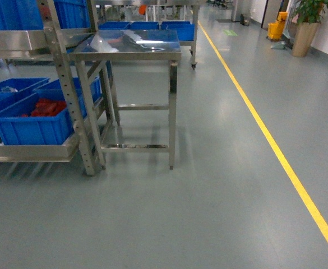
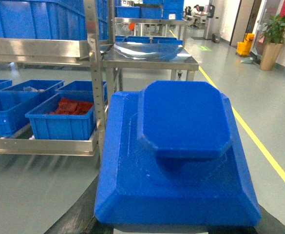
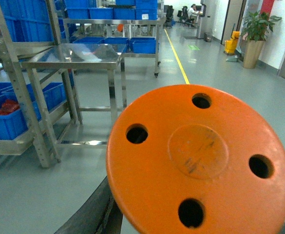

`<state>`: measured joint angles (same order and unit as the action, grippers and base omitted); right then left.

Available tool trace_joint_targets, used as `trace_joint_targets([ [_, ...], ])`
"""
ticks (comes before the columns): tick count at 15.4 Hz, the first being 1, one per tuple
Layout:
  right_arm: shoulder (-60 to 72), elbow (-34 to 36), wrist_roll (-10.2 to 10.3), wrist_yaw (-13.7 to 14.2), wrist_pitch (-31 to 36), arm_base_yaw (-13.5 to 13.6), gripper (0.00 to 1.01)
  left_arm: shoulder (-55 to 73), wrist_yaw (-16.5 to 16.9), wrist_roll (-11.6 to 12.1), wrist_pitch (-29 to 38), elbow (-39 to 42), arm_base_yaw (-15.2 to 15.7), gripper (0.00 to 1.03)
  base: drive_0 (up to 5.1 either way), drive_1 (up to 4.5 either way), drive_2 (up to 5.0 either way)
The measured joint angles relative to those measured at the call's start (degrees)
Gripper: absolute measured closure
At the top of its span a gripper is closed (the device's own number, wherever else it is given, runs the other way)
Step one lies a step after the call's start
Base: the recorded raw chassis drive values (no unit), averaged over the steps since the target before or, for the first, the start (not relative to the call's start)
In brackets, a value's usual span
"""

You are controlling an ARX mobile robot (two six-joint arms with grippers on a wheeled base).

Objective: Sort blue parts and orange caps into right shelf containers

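No text, label, brand, number or sign can be read in any of the three views; the blue crates (image 1: 32,126) on the shelf show plain walls; the blue part (image 2: 179,156) filling the left wrist view bears no print; the orange disc (image 3: 200,163) filling the right wrist view shows only four holes and a faint scuff at its centre, no characters.

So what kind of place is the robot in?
Probably a factory or warehouse floor. There are metal shelves holding blue crates, a steel work table, and a yellow line painted along the grey floor.
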<state>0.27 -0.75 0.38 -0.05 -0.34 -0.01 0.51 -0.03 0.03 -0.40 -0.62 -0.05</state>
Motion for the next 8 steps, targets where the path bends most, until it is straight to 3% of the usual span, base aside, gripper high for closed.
trace_joint_targets([
  [8,0.0,0.0,0.0,0.02,-0.07,0.0,0.57,0.02,0.02,0.0,-0.07,0.0,0.0,0.61,0.0,4.13,-4.2],
])
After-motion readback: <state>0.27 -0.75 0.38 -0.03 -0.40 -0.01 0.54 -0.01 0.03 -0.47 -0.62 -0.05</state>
